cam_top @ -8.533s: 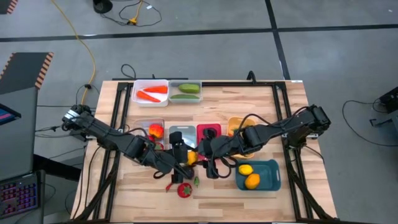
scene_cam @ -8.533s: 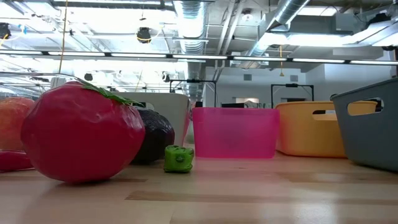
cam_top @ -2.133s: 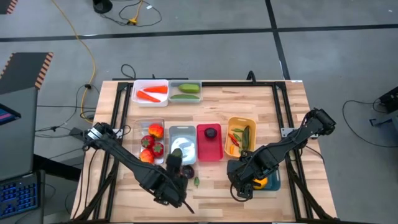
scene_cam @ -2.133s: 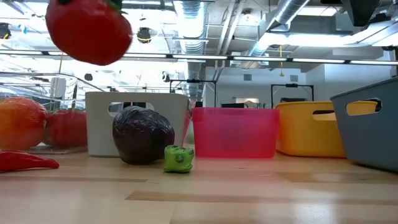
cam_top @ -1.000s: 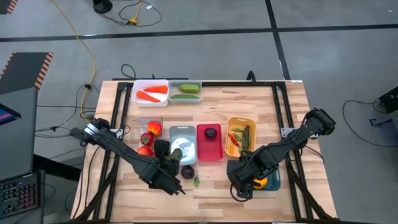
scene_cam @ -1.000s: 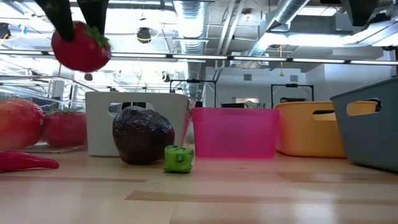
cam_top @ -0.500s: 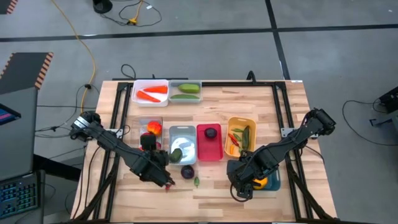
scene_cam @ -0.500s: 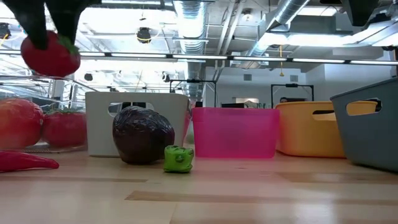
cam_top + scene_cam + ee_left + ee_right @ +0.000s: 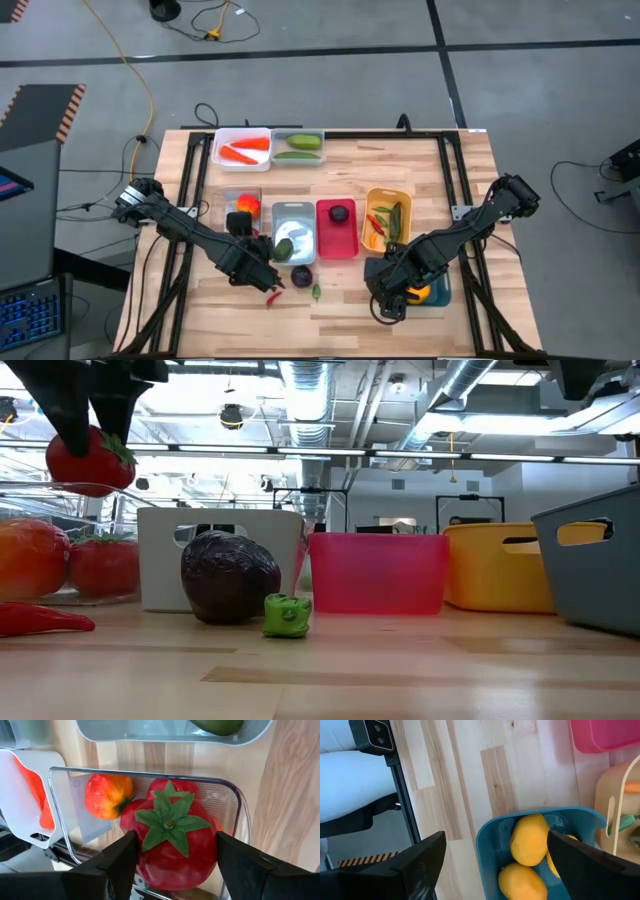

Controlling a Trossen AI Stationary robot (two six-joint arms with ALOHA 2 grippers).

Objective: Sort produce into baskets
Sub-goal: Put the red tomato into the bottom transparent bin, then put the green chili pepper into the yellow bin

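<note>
- table [image 9: 430,190]: pale wood planks, matt, visible grain
- clear bin [image 9: 227,802] under left gripper [image 9: 170,870]: transparent glossy plastic
- tomato [image 9: 175,845] between its fingers: shiny smooth plastic
- teal bin [image 9: 487,837] below right gripper [image 9: 495,865]: smooth plastic
- lemons [image 9: 527,840] inside: matt, faintly dimpled

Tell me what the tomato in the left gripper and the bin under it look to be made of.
Tomato: likely smooth, slightly glossy plastic or vinyl, judging by its soft sheen and a flat moulded green leaf cap. Clear bin: probably transparent rigid plastic; the wooden table shows through its walls and its rim catches light. The left gripper holds the tomato above it.
</note>
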